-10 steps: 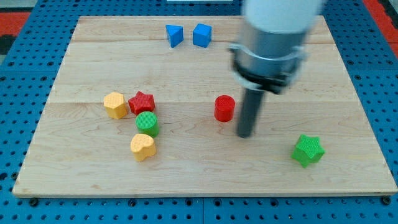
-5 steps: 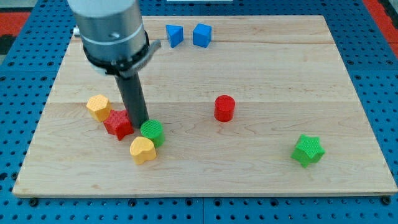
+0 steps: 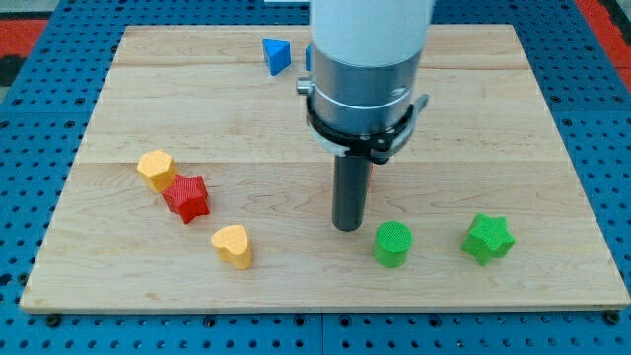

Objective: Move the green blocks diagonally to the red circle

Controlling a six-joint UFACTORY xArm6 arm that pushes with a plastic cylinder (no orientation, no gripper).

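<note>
Robotics lab bench: wooden surface (image 3: 552, 148) carrying toy blocks, bordered all round by blue perforated mounting plate (image 3: 39, 148).

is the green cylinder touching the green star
No, the green cylinder sits apart from the green star, with bare wood between them, and my tip stands just left of the cylinder.

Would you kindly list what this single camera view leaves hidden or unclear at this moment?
- Red circle: mostly hidden, only a thin sliver shows; the arm's body and rod stand over the board's middle.
- Second blue block: only a sliver shows beside the blue triangle; the arm covers the rest.
</note>
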